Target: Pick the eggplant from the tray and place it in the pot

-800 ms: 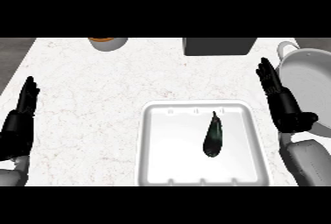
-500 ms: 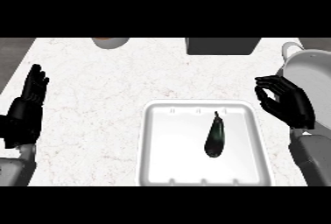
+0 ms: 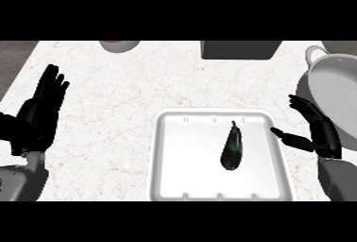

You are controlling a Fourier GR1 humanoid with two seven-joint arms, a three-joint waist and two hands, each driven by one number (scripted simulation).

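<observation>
Counter: white marble counter (image 3: 125, 94), white tray (image 3: 167, 189) on it.
Eggplant: I see eggplant (image 3: 231, 149) lying loose in the tray.
Right hand: right hand (image 3: 317, 134) spread, holding nothing, beside the tray.
Left hand: left hand (image 3: 38, 116) resting open at the left.
Risk: I judge fingers could nudge the eggplant away; pot (image 3: 335, 94) sits close behind.

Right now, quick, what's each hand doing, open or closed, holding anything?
Left hand: open, fingers straight, holding nothing, at the view's left edge.
Right hand: open, holding nothing, beside the tray, not touching the eggplant.

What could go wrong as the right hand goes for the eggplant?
The eggplant is slim and lies flat in the tray, so the right hand may nudge it aside. The tray's raised rim could block the hand. The pot is partly out of view, making placement harder to judge.
</observation>
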